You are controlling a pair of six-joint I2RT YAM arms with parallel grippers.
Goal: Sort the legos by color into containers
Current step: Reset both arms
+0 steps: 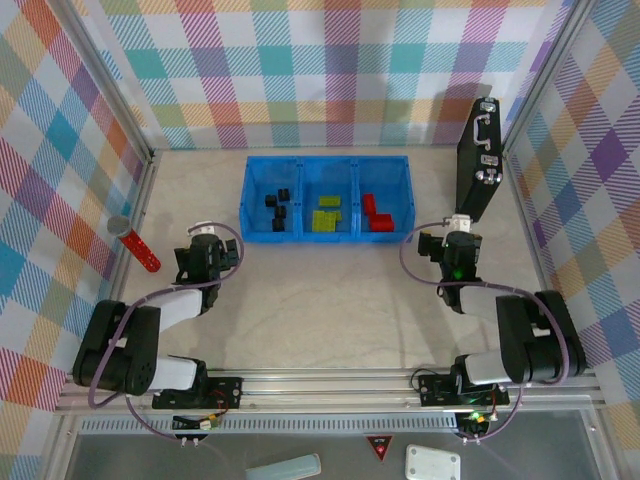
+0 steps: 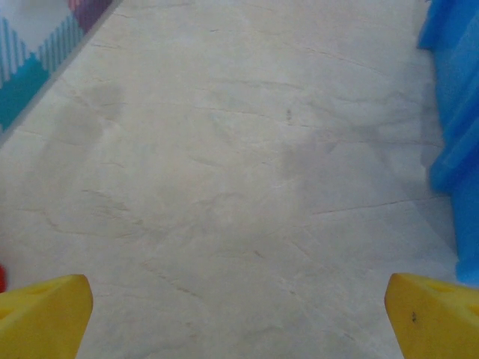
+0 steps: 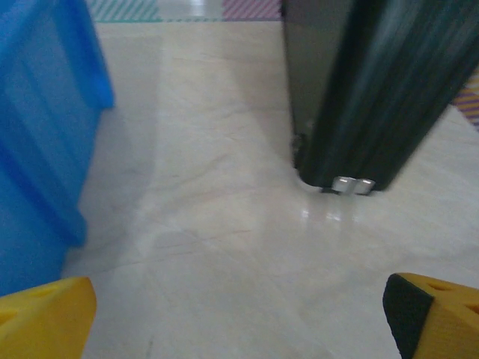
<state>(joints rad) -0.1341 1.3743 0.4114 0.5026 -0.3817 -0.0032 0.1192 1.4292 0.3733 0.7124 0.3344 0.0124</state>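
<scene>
Flanking the tray (image 1: 325, 160) ahead, your left end effector (image 1: 206, 240) and right end effector (image 1: 458, 233) gape empty, about equally near. Legos (image 1: 326, 218) lie inside it, colour-sorted.

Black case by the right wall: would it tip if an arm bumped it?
Probably tippy: the black case stands on a narrow edge, tall for its footprint. Likely rigid, given flat sides and metal latches. It might slide on the smooth table.
</scene>
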